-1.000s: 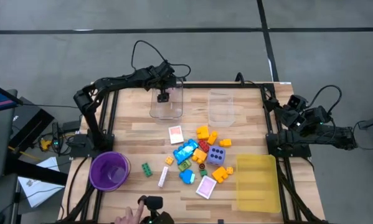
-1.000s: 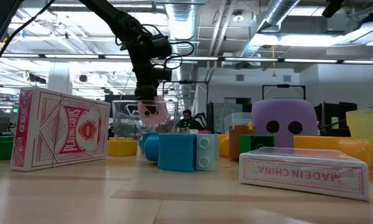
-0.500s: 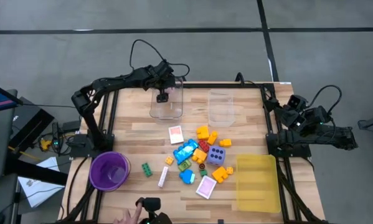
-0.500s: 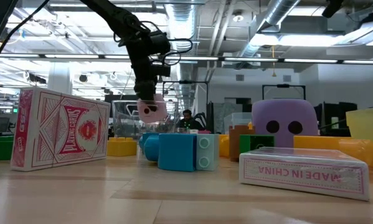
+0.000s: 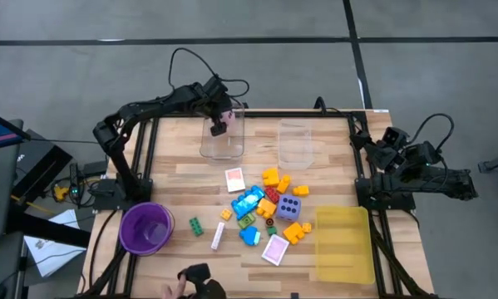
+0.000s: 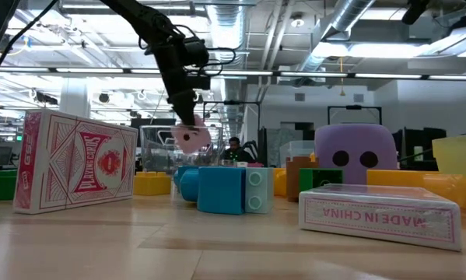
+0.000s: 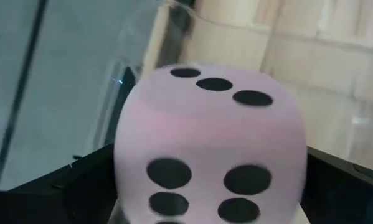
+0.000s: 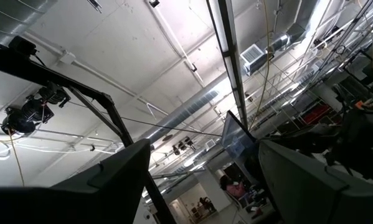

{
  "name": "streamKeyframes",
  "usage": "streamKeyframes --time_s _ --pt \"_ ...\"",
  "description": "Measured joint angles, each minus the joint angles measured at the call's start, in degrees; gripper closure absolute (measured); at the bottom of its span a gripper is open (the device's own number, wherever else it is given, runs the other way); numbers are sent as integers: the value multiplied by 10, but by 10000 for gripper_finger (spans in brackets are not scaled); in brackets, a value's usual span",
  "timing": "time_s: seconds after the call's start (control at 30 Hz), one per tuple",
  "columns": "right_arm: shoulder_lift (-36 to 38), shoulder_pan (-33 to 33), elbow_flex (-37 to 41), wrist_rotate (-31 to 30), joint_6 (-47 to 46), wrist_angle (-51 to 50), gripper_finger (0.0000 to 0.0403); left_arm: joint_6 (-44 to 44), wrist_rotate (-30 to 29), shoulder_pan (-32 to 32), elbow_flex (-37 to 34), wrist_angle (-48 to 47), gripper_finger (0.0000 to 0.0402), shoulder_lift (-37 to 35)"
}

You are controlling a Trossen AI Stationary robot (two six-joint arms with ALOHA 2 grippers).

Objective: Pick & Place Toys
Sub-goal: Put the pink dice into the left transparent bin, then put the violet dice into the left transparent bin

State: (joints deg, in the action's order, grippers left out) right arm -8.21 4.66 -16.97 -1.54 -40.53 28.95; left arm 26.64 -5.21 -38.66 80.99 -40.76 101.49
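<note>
A pink die with black dots [image 7: 211,143] hangs in my left gripper [image 5: 222,123], which is wide open around it over the left clear box [image 5: 222,143] at the table's far side. In the low view the die [image 6: 190,138] hangs below the dark arm. The other toys, coloured blocks, a purple die and pink-white card boxes [image 5: 274,251], lie in a heap on the table's middle. My right gripper [image 8: 202,180] waits open at the table's right edge, pointing up at the ceiling with nothing between its fingers. My left gripper holds the pink die by two opposite faces, one dark finger [image 7: 80,180] on each side of it. The fingers slant down from above, coming from the table's left. The die is lifted clear of the table, over the clear box's open top.
A second clear box [image 5: 295,143] stands right of the first. A yellow tray [image 5: 344,245] lies at the near right and a purple round cup [image 5: 145,227] at the near left. A person's hand [image 5: 175,286] shows at the near edge.
My left gripper has rolled about its own line while staying over the left clear box. The pink die has turned with it, and more of its pink surface now shows from above.
</note>
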Motion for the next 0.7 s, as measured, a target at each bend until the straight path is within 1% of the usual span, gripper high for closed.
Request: streamKeyframes --time_s 0.03,0.2,0.37,0.47,0.53,0.7 --pt "0 0 0 0 0 0 110 -9 2 0 0 -7 2 0" --pt "0 0 0 0 0 2 110 -106 15 -15 0 -8 2 0" --pt "0 0 0 0 0 2 110 -102 -11 -21 0 -4 2 0" --pt "0 0 0 0 -1 2 110 -112 -1 -21 0 16 2 -1" --pt "0 0 0 0 -5 2 110 -138 17 -23 0 32 2 -3" --pt "0 0 0 0 -7 2 110 -153 18 -29 1 23 2 -3"
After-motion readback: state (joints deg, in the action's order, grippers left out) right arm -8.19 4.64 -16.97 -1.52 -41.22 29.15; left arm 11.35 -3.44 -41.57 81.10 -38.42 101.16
